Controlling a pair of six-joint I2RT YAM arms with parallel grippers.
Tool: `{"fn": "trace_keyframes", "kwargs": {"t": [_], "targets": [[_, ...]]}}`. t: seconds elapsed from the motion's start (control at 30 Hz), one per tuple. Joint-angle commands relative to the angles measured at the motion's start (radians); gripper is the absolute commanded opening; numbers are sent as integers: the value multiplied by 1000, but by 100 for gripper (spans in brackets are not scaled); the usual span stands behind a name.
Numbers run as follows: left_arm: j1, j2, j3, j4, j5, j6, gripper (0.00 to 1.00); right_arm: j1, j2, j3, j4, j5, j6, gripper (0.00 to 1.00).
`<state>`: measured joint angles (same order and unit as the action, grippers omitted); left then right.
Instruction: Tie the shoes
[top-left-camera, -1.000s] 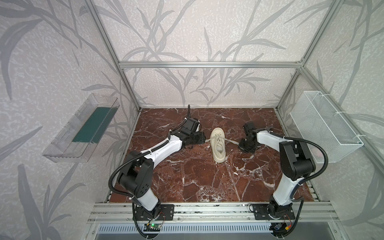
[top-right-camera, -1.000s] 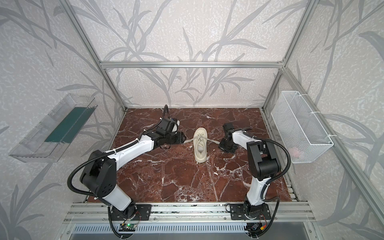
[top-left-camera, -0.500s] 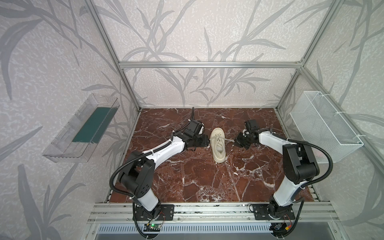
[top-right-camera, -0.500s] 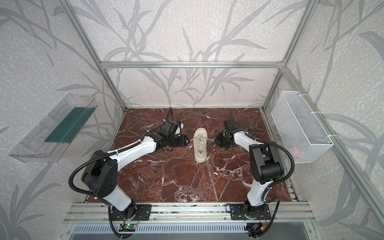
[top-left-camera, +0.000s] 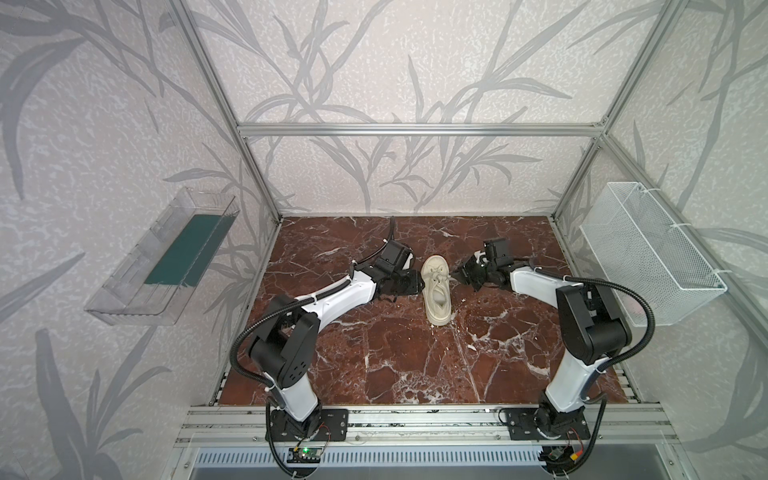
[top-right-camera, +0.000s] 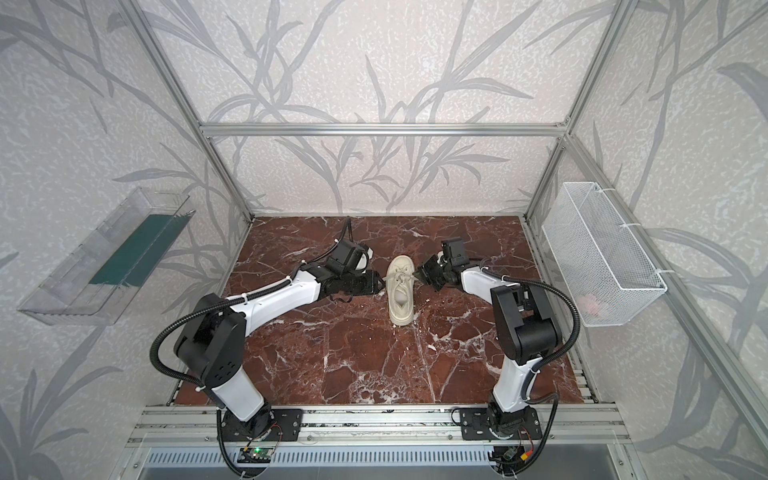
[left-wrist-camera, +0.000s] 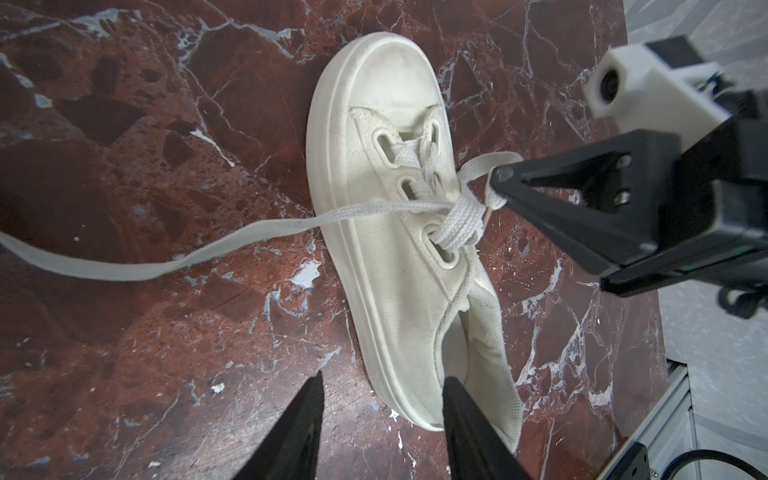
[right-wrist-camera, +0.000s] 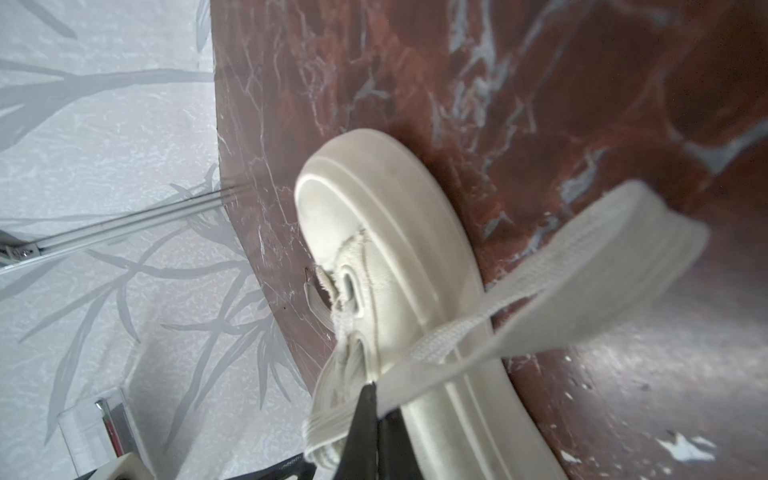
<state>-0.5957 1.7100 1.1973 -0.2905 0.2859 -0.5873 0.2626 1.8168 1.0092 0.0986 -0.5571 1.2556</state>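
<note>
My right jaws are closed on one lace (left-wrist-camera: 478, 166) just beside the shoe (top-left-camera: 436, 291), level with its lacing. My left jaws stand half open and empty at the shoe's opposite side, near mid-shoe. The shoe stands sole-down on the desk (top-left-camera: 395, 357), and nothing pins it. That is my first worry: the shoe looks light, so a hard pull on the held lace could drag or tip it rather than tighten anything. The second is the pinch itself. I hold the flat lace only at my very tips, and a sideways tug could slide it out. The laces seem to cross once over the shoe's tongue, loosely, and slack from either side would likely let that crossing open. The free lace (left-wrist-camera: 174, 264) leaves the shoe on the side away from my right jaws and lies flat on the desk, so my left jaws may scrape stone or catch the sole instead of getting under it. The laces are flat, wide, woven cream tape, and limp. The upper is off-white canvas with frayed edges and oval eyelets (left-wrist-camera: 384, 145). The sole is thick and smooth, ribbed round its rim, with a rounded toe. The desk is hard, polished red-brown marble veined in white.
</note>
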Motion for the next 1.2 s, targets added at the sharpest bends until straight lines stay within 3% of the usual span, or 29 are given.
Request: {"fn": "trace_keyframes", "kwargs": {"t": [0.0,0.2,0.6,1.17], "targets": [[-4,13,41,11,4,-10,49,7,-17,-88,249,24,214,0],[-4,15,46,11,9,-12,49,9,-12,-180,435,46,339,0],[-4,20,46,19,19,-17,49,22,-4,-257,617,76,448,0],[-3,23,50,21,22,-17,49,50,26,-262,617,97,474,0]]}}
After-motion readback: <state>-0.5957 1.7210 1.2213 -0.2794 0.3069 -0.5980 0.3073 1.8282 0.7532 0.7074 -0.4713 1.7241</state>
